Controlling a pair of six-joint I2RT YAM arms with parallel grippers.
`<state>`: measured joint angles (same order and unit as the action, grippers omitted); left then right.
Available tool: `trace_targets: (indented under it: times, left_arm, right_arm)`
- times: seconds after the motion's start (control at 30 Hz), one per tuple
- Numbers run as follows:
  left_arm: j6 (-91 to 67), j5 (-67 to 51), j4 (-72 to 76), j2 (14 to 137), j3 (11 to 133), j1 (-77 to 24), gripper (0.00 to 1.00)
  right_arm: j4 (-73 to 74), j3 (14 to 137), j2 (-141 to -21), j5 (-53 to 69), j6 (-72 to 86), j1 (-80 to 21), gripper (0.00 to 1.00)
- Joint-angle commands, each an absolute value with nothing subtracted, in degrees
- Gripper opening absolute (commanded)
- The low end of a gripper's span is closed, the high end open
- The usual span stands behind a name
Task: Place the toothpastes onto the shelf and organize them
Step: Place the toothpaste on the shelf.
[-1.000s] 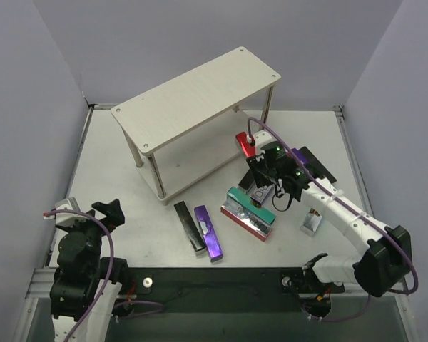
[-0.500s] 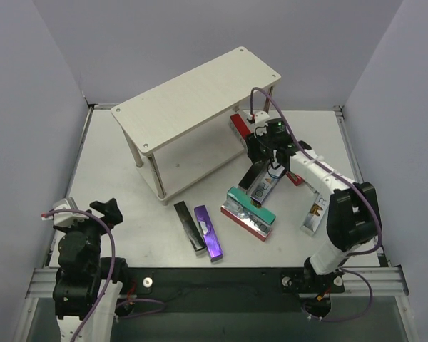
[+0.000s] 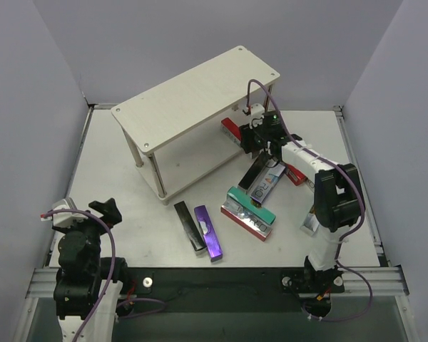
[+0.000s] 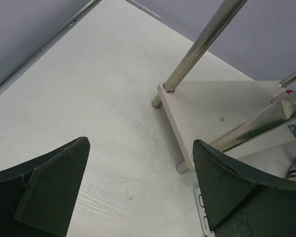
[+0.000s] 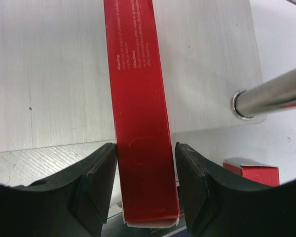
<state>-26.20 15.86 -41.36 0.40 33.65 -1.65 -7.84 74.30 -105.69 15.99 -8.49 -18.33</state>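
Closest to the bases, the left gripper [image 4: 139,150] is held high in its own corner with its black fingers spread as wide as they go, gripping nothing, just the white table [image 4: 89,74] showing between them. A bit further out on the tabletop, a slim black carton [image 3: 187,226] lies right beside a glossy purple carton [image 3: 208,232]. Then comes a teal carton [image 3: 253,206] with a red one tight against it, a silvery carton [image 3: 312,219] off to the right, and a white-and-blue carton [image 3: 267,183] next to another black one. Past those, the right gripper [image 5: 144,148] has its fingers on either side of a long glossy red toothpaste carton [image 5: 135,94], hugging it closely. Honestly can't tell if it's pinching or gone loose. That carton's far end lies over the lower board of the two-tier pale wood shelf with thin metal rod legs [image 3: 200,92], under the top board, with one leg just to its right.
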Motion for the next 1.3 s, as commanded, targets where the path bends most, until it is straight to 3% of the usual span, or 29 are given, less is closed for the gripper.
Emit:
trace_targets:
  times: [0.0,0.23,0.6,0.83,1.27]
  left_arm:
    - [-25.31,15.64,-38.58,-3.78,33.84,-0.88,0.97]
    - [-25.23,15.29,-38.5,-3.96,33.84,-0.79,0.97]
    - [-24.7,14.77,-37.97,-5.01,33.4,-0.79,0.97]
    - [-24.61,14.59,-37.79,-5.71,33.31,-0.79,0.97]
    - [-24.43,14.41,-37.62,-6.07,32.96,-0.79,0.97]
  right_arm:
    - [-11.95,76.99,-106.44,16.26,-7.65,-17.4,0.51]
    - [-13.53,72.08,-98.63,17.14,-0.01,-16.35,0.67]
    - [-26.7,51.35,-84.65,14.86,37.38,-11.52,0.85]
    - [-39.54,42.9,-86.74,12.75,59.47,-10.99,0.85]
    - [-48.51,43.77,-96.59,14.41,70.13,-10.55,0.78]
